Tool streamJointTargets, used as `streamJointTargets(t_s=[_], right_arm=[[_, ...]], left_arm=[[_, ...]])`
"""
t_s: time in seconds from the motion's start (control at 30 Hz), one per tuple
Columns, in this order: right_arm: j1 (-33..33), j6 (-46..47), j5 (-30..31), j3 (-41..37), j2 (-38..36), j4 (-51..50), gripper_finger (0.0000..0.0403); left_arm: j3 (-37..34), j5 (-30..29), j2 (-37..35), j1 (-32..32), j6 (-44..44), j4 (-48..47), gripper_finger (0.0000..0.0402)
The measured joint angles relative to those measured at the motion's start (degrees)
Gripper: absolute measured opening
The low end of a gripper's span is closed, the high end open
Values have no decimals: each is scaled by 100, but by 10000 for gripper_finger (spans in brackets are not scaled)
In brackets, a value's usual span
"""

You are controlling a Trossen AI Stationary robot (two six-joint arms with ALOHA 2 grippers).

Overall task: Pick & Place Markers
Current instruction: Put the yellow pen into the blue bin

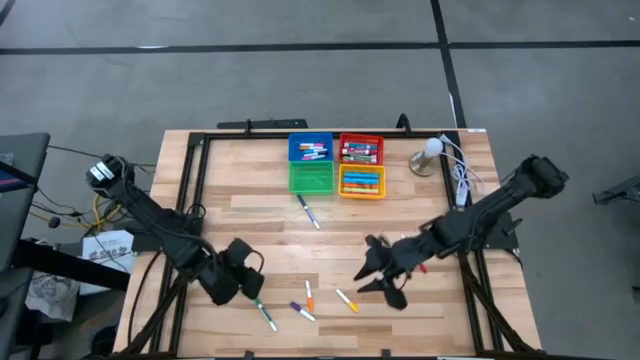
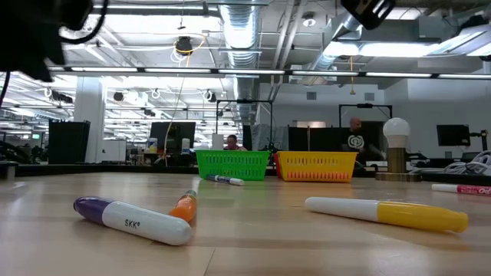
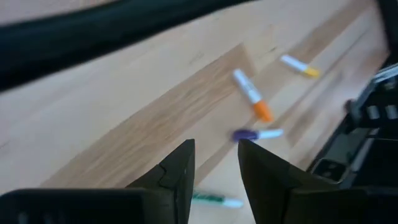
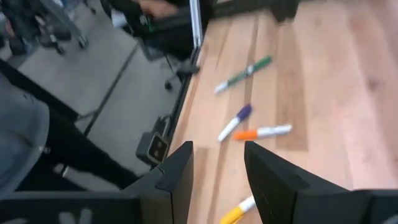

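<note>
Near the green bin point(image 1: 311, 178), one marker point(image 1: 309, 212) lies; four more markers point(image 1: 308, 297) lie farther off, between my left gripper point(image 1: 252, 288) and right gripper point(image 1: 372, 272), both jaws parted, holding nothing, above the worktop point(image 1: 250, 215).

Loose markers point(image 1: 307, 296) on table point(image 1: 240, 215), between both claws.

Four square bins sat grouped at the far side of the wooden table point(image 1: 240, 215): blue bin point(image 1: 310, 148), red bin point(image 1: 361, 150), green bin point(image 1: 311, 178), yellow bin point(image 1: 361, 182). A white lamp point(image 1: 430, 152) stood just beside them.
</note>
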Motion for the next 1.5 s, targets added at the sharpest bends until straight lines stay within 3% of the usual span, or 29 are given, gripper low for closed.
streamJointTargets(t_s=[0.63,1.17,1.5], right_arm=[[540,1897,0,2455,2940,-2115,144],[455,3198,7,2701,3285,-2602,215],[460,3412,257,2699,3470,-2743,215]], left_arm=[[4,28,-2,-869,-541,-1159,122],[7,23,-4,-1129,-554,-1173,122],[9,22,-4,-1129,-541,-1240,122]])
